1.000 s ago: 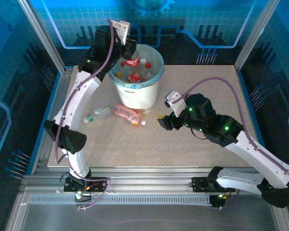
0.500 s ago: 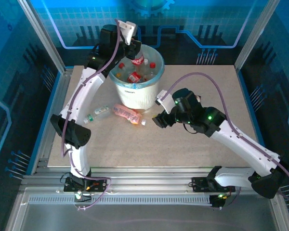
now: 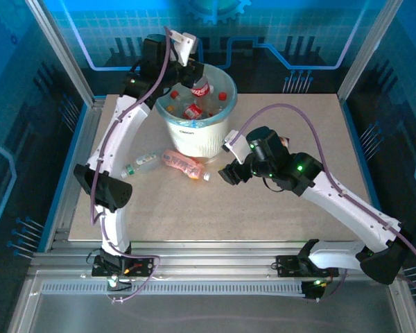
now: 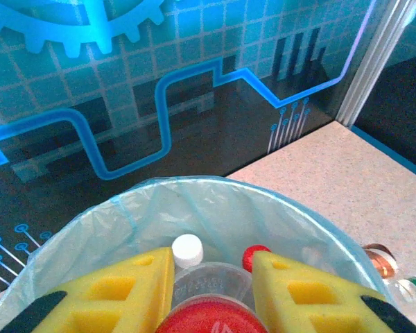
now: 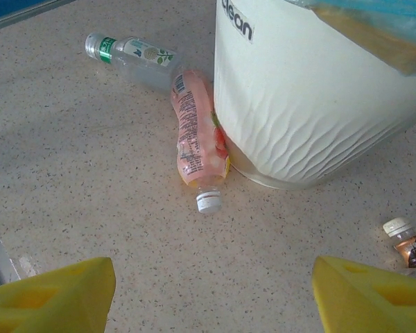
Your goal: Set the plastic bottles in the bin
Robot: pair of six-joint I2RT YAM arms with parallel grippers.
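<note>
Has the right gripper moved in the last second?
Yes. The right gripper has shifted left, closer to the round white plastic bin and the pink plastic bottle lying at its base.

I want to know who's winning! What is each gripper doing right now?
Left gripper: shut on a red-labelled bottle, over the bin.
Right gripper: open, holding nothing.
</note>
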